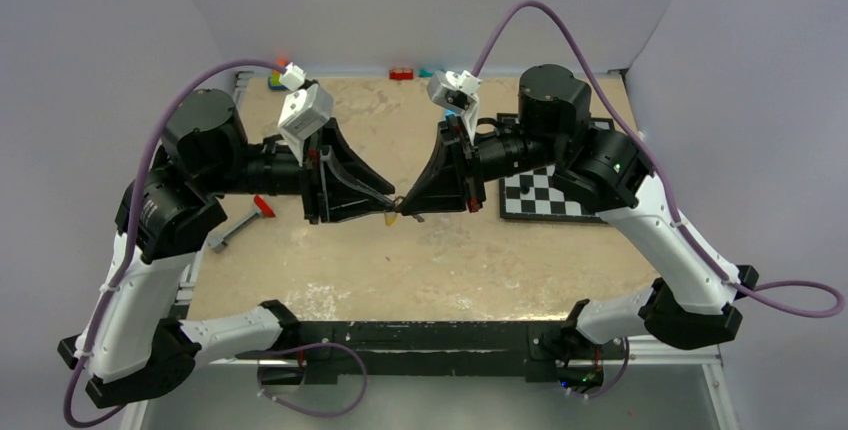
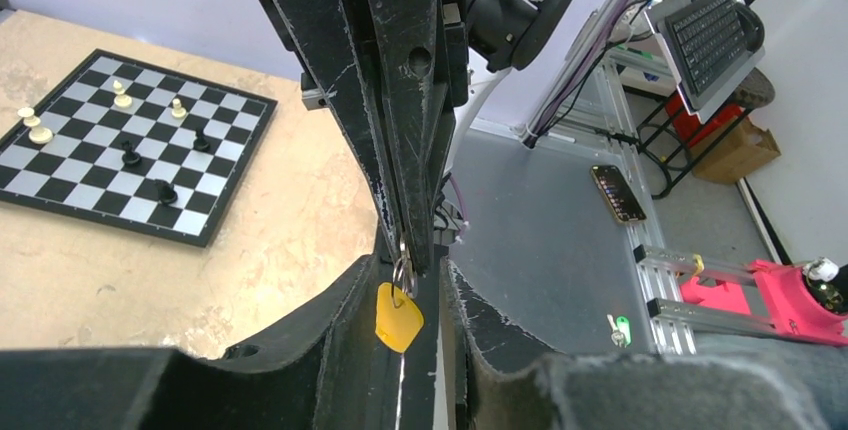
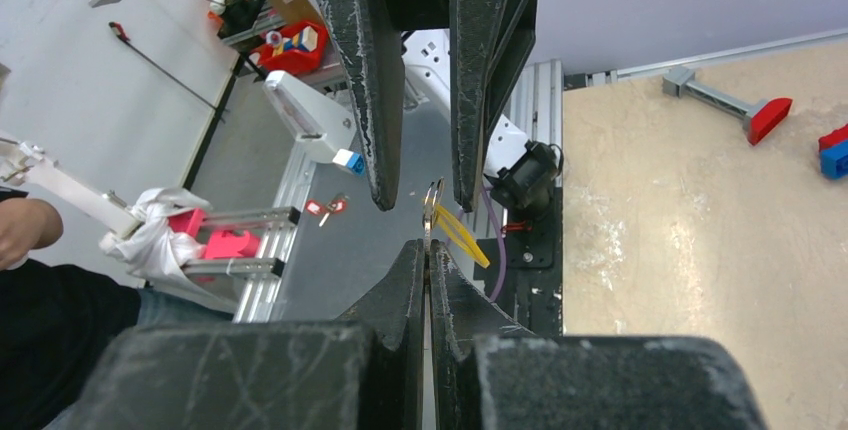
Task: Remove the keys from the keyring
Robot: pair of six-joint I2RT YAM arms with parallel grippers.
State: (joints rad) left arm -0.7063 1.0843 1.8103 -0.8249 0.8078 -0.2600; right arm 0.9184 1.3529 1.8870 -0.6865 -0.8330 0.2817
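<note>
Right gripper (image 3: 428,260) is pinched fully closed on the ring (image 2: 403,272), which sticks out of its tips. Left gripper (image 3: 423,200) is partway open, one finger on either side of the ring and key (image 2: 398,318). I can't tell if they touch either one. The key hangs off the ring, mid-frame in both wrist views, where the two grippers meet at the centre of the top view. The table (image 1: 450,260) is beige and scuffed. The chessboard (image 1: 545,198) is right of centre, a grey bar with a red end (image 1: 245,222) is at left, and blocks (image 1: 402,74) sit along the top edge. Plain grey walls on three sides.
</note>
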